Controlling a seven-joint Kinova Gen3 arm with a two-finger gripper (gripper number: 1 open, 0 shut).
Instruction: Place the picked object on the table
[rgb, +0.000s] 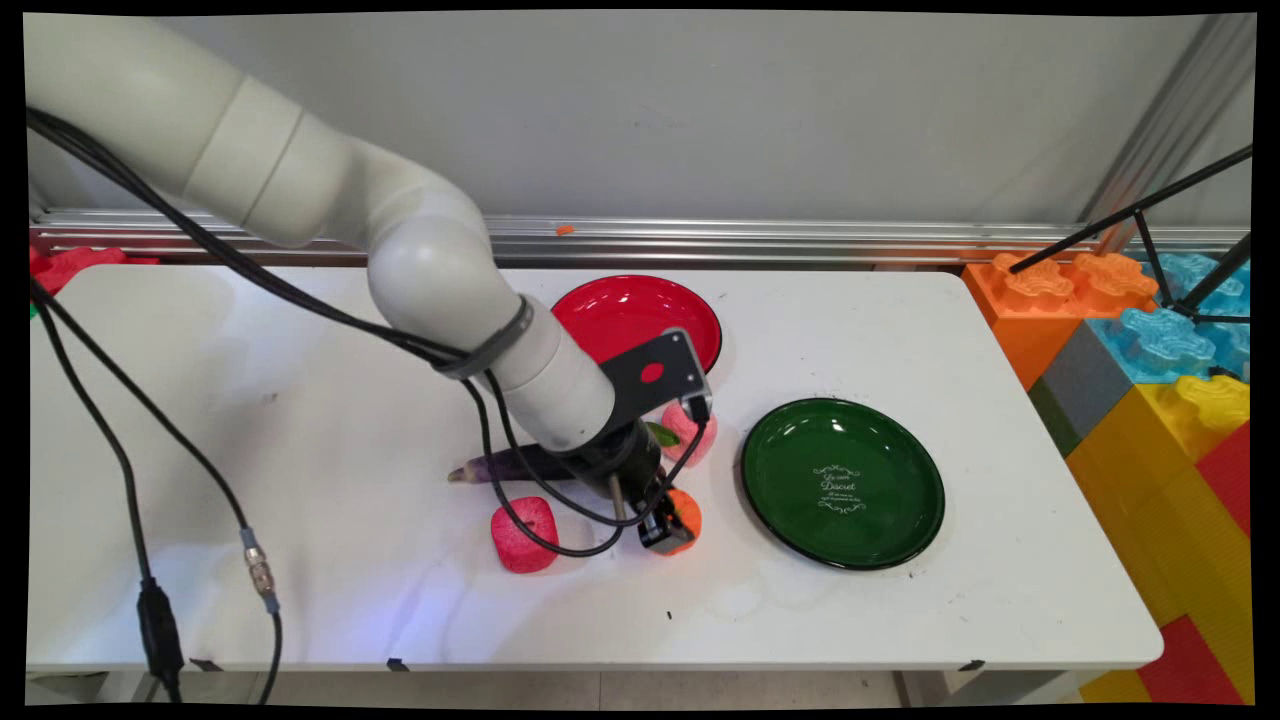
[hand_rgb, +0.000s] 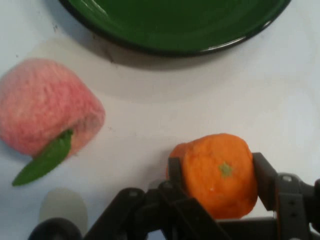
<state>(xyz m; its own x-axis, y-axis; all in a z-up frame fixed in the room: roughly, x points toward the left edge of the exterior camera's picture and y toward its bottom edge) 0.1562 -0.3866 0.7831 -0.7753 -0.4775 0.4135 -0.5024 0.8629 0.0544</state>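
Presently, black two-finger gripper (hand_rgb: 217, 175) pinching round orange toy fruit (hand_rgb: 218, 171) low on white table (rgb: 300, 450). Adjacent: pink felt peach with green leaf (hand_rgb: 45, 107); glossy green plate (hand_rgb: 175, 22). Handling judgement: keep squeeze centred.

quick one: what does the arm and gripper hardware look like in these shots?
White arm of rounded, tube-like links with a grey band near the wrist. Black cables hang from it, one with a metal connector. A black plate with a hole sits at the wrist. The gripper is black, with a bar linkage and two jaws.
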